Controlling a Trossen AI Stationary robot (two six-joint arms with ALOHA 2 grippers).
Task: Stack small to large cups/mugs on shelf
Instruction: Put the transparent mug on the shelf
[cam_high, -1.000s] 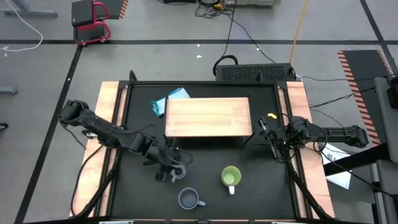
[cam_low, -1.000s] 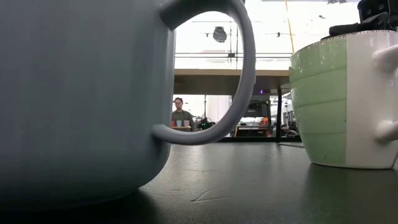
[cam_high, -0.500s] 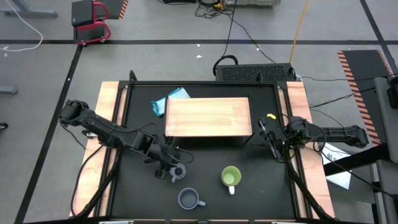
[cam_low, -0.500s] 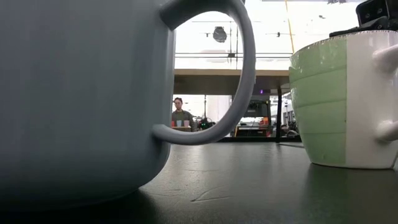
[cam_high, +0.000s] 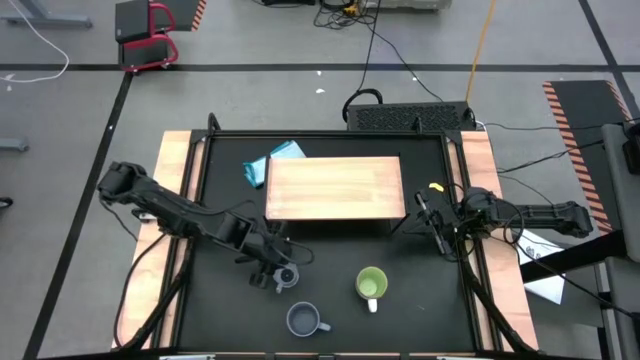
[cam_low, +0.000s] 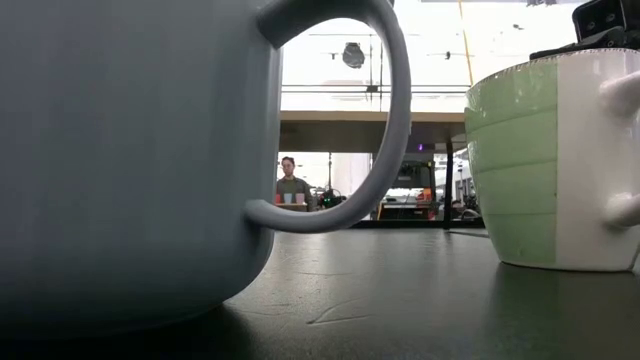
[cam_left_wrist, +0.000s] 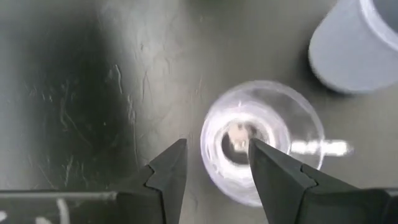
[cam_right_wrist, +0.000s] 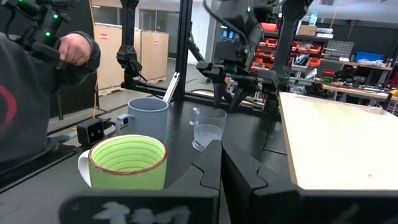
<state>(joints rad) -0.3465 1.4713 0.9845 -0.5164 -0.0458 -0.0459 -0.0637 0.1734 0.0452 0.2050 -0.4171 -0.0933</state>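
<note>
The clear glass cup (cam_high: 288, 276) stands upright on the black table, in front of the shelf (cam_high: 335, 187). My left gripper (cam_high: 278, 272) hovers over it, open and pointing down. In the left wrist view one finger (cam_left_wrist: 270, 165) is above the glass cup's (cam_left_wrist: 261, 140) hollow and the other (cam_left_wrist: 168, 168) is outside its wall. From the right wrist view the left gripper (cam_right_wrist: 225, 106) sits just above the cup's rim (cam_right_wrist: 208, 112). The grey-blue mug (cam_high: 303, 319) and green mug (cam_high: 371, 283) stand near the table's near edge. My right gripper (cam_high: 425, 215) waits shut by the shelf's right end.
A blue cloth (cam_high: 270, 160) lies at the shelf's far left corner, and a small yellow thing (cam_high: 437, 187) lies to the shelf's right. A person in a dark sleeve (cam_right_wrist: 37, 93) stands by the table's near side. The shelf's plank top (cam_right_wrist: 336, 137) is bare.
My left gripper has shifted only slightly over the glass cup. The cups and the right arm have stayed where they were.
</note>
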